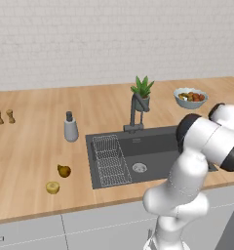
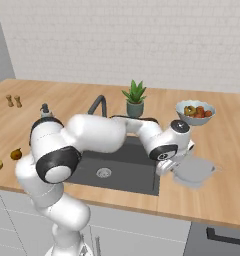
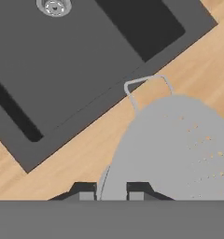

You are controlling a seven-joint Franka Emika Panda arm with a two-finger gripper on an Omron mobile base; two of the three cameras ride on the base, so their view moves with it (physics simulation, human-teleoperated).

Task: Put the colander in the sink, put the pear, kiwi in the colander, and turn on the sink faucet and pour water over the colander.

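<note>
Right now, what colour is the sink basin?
Dark grey; the rectangular recessed sink basin shows best in the hand view.

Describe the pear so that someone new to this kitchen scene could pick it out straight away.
Start at the dark sink set into the wooden counter, then look left past its wire rack to the bare wood near the front edge. Two small fruits lie there; the pear is the brownish, teardrop-shaped one, farther back than the round yellow-green kiwi.
</note>
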